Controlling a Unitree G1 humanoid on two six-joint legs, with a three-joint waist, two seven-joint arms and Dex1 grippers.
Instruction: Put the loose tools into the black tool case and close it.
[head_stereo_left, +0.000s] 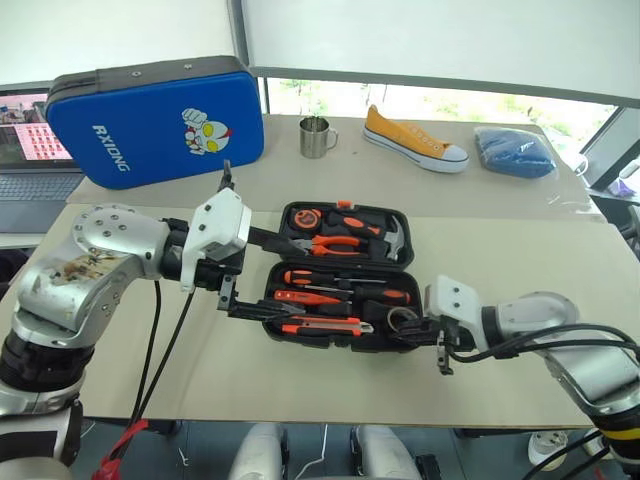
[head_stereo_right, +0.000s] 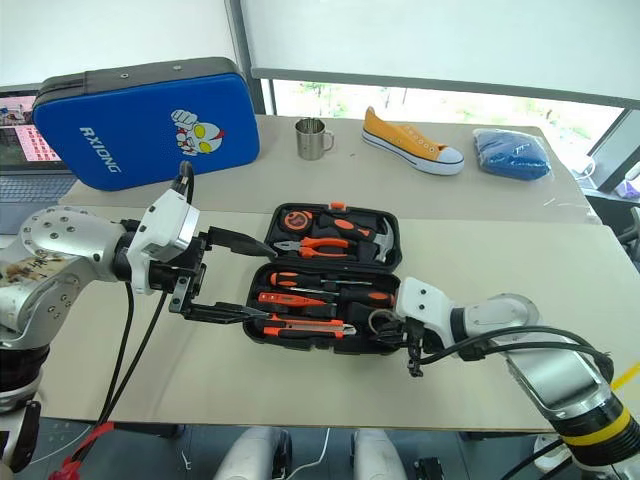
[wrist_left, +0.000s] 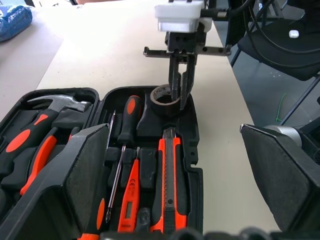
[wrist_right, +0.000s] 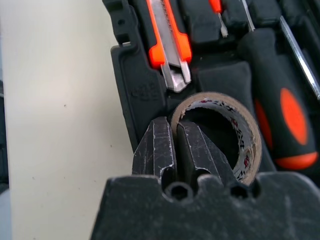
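The black tool case (head_stereo_left: 283, 222) lies open on the table. In its near half lie two screwdrivers (head_stereo_left: 340, 279) with orange-and-black handles, a slim orange screwdriver (head_stereo_left: 305, 297) and the orange-black utility knife (head_stereo_left: 325, 326). The dark tape roll (wrist_right: 247, 135) stands in the case's near right corner. My right gripper (wrist_right: 172, 127) is shut on its wall, one finger inside the ring and one outside. My left gripper (head_stereo_left: 298, 278) hangs open over the left end of the case, holding nothing.
Pliers (head_stereo_left: 335, 243), a hammer (head_stereo_left: 390, 237) and a round tape measure (head_stereo_left: 303, 216) sit in the case's far half. Behind it are a blue case (head_stereo_left: 155, 120), a metal mug (head_stereo_left: 316, 137), a yellow shoe (head_stereo_left: 413, 140), a blue bag (head_stereo_left: 515, 152) and a laptop (head_stereo_left: 30, 150).
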